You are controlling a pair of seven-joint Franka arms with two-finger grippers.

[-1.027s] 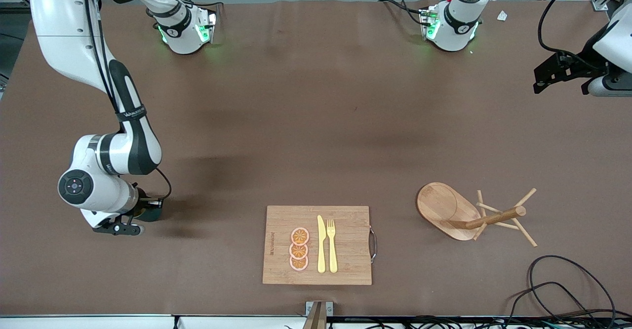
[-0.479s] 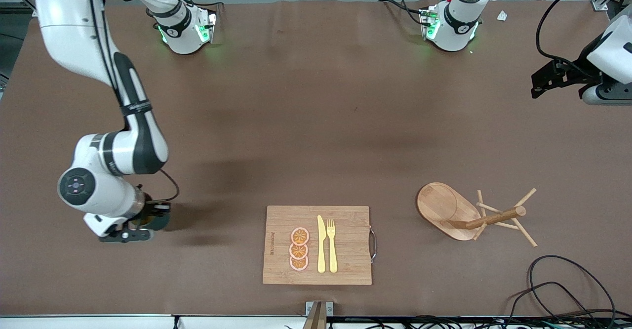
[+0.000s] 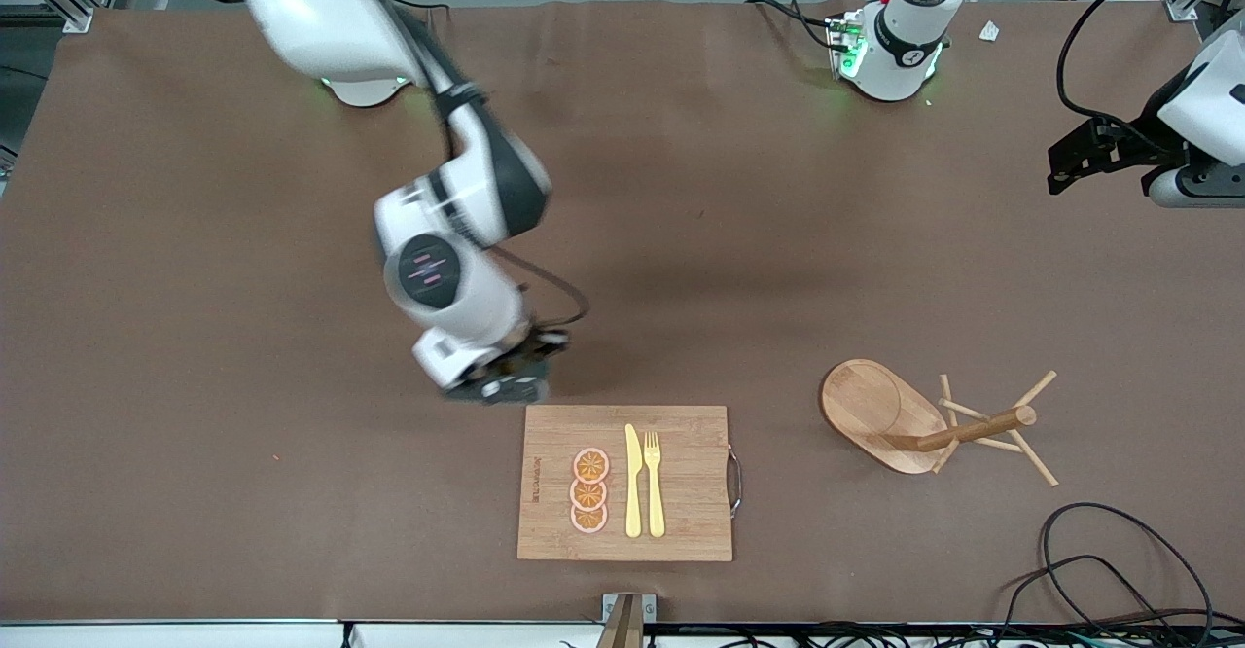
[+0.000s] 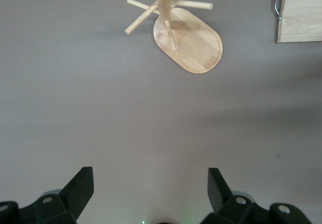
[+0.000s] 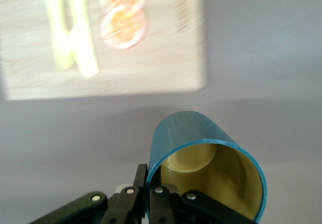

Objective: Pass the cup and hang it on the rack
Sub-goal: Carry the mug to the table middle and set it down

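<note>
Your right gripper [image 5: 153, 196] is clamped on the rim of the cup [image 5: 209, 171], carrying it in the air over the table [image 3: 195, 239] just off the cutting board [image 3: 681, 541]'s corner nearest the right arm's base. Keep the cup level and the swing smooth, and bring it to mid-table with the body exposed for the hand-over. Your left gripper [image 4: 151, 194] waits, fingers spread wide, over the table edge at its own end; the rack [image 3: 934, 419] stands near the front edge. A second ago the cup was being picked up near the right arm's end of the table; it has since travelled toward the middle.
</note>
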